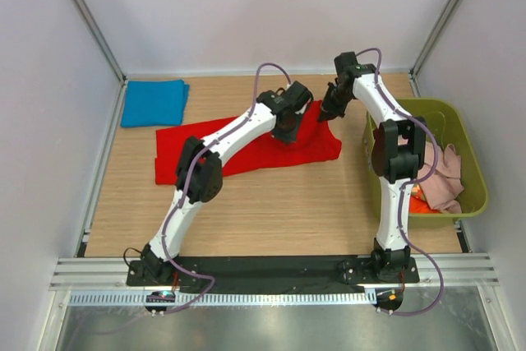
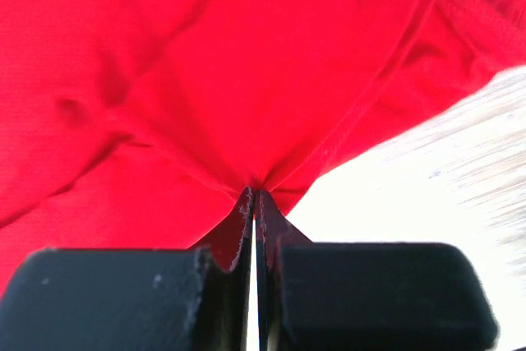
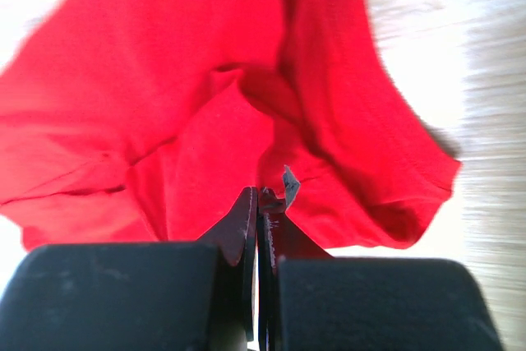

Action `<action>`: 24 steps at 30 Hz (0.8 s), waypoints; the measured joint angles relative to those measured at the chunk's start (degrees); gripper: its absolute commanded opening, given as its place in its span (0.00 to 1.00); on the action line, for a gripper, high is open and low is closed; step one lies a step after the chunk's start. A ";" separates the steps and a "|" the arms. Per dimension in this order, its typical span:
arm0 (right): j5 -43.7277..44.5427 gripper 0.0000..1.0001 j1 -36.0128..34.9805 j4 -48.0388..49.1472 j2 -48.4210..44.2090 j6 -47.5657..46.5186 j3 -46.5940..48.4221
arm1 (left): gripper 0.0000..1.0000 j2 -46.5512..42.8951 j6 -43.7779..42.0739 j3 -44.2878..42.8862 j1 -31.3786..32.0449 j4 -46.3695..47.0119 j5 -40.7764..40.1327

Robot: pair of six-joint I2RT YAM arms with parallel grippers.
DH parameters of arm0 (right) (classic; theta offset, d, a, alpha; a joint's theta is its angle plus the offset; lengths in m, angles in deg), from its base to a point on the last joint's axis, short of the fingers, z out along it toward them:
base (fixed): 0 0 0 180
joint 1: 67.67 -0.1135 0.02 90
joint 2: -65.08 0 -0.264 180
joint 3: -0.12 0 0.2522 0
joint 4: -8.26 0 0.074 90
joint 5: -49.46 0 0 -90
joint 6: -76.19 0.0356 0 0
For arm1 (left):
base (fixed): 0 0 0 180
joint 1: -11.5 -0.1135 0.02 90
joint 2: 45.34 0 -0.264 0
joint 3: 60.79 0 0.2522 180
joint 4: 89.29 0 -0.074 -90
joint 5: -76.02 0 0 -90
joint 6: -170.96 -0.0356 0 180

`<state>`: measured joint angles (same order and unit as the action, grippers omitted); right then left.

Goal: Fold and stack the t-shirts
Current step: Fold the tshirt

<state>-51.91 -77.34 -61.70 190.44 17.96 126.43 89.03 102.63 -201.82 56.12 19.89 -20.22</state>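
Observation:
The red t-shirt [image 1: 246, 150] lies spread across the middle of the table. My left gripper [image 1: 288, 131] is shut on a pinch of its cloth near the far middle; in the left wrist view the red t-shirt [image 2: 205, 80] bunches at the left gripper's tips [image 2: 256, 193]. My right gripper [image 1: 330, 111] is shut on the shirt's far right edge; in the right wrist view the red t-shirt [image 3: 205, 104] hangs from the right gripper's tips [image 3: 260, 193], with a small grey label beside them. A folded blue t-shirt [image 1: 154, 103] lies at the far left.
An olive-green bin [image 1: 470, 162] stands at the right edge of the table, holding a pale pink shirt [image 1: 448, 174] and an orange one [image 1: 421, 203]. Walls close in the back and sides. Bare wooden table [image 1: 279, 211] lies in front of the red shirt.

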 measured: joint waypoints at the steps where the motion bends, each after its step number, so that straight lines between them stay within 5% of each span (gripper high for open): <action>1: -0.46 0.01 0.00 0.04 -0.02 0.13 0.44 | 0.00 -0.63 0.07 -0.15 -0.70 -0.20 0.00; 13: -9.42 0.01 0.00 8.35 -0.07 6.38 0.92 | 0.00 -2.36 0.20 -3.58 -10.05 -0.63 -0.17; 24: -15.19 0.01 0.00 15.96 5.22 12.57 1.68 | 0.06 -0.22 0.37 -5.16 -11.54 -0.22 0.17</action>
<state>-67.10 -77.34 -45.75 195.66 30.52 128.11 88.81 103.00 -206.97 44.58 19.68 -20.05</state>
